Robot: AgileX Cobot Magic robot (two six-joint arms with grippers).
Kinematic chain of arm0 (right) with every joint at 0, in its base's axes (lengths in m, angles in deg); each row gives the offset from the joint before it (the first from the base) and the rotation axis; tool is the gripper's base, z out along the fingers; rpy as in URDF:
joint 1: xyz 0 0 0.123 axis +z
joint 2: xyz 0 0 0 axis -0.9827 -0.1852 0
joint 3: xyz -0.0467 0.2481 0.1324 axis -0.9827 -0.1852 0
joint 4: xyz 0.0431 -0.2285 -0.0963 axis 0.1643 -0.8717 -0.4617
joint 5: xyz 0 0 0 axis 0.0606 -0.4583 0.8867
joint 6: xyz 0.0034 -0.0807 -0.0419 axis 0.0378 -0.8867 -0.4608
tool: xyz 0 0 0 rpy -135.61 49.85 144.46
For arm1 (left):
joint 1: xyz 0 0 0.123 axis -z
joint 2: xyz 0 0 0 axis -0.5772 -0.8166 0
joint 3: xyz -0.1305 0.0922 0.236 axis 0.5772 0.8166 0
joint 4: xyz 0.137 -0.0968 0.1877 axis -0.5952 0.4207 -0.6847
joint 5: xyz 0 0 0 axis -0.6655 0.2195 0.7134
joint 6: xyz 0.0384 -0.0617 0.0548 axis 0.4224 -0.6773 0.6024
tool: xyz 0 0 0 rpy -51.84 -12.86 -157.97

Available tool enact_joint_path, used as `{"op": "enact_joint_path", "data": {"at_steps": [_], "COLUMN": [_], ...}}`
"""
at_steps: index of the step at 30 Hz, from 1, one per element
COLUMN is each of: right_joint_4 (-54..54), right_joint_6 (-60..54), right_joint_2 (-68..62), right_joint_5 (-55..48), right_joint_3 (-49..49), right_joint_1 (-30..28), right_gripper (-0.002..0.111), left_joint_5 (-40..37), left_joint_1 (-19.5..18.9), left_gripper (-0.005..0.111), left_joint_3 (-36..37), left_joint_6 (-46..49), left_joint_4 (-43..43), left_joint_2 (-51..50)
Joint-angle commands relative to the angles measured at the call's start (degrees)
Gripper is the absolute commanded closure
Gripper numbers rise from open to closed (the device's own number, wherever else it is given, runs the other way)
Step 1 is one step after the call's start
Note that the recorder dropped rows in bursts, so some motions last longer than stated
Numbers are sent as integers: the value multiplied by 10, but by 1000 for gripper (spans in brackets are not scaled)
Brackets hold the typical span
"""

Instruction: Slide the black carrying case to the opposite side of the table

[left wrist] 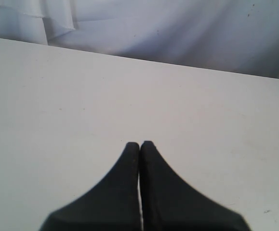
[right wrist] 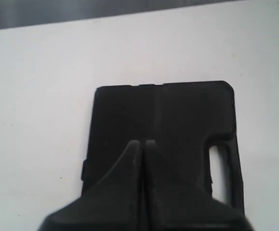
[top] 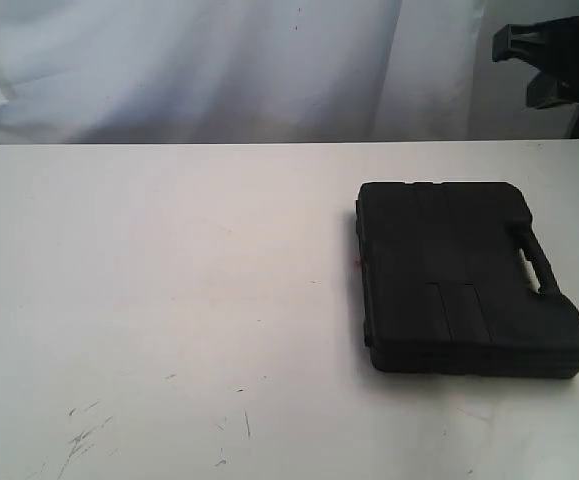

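Hovering over the case (right wrist: 178,113), right gripper (right wrist: 143,143) closed.

I see the case (top: 449,270) is black plastic, dull and a bit bumpy, not shiny. The worktop (top: 169,280) is white and smooth, with small scratches. Behind it hangs soft white cloth (top: 219,70) with folds.

Left hand (left wrist: 139,143): black fingers pressed together, tips meeting, no gap seen. Poised over the bare white counter (left wrist: 81,106); contact with the counter not clear. Pale draped cloth (left wrist: 178,29) beyond the counter's far edge.
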Motion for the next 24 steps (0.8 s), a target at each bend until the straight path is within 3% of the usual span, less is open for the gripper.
{"op": "enact_joint_path", "data": {"at_steps": [1,7,12,21,24], "right_joint_4": [6,6,5,-4,-9], "right_joint_6": [0,4,56,52,52], "right_joint_2": [93,200,271,343,400], "right_joint_5": [78,93,26,28,34], "right_joint_3": [-93,-167,-173,-176,-218], "right_joint_1": [21,39,39,38,20], "right_gripper": [108,108,108,108,108], "left_joint_5": [1,1,1,1,1], "left_joint_1": [3,3,3,3,3], "left_gripper": [107,107,107,107,107], "left_joint_3": [3,3,3,3,3], "left_joint_6": [0,0,-1,1,1], "left_joint_4": [-1,-1,-1,-1,-1], "left_joint_2": [2,2,2,2,2]}}
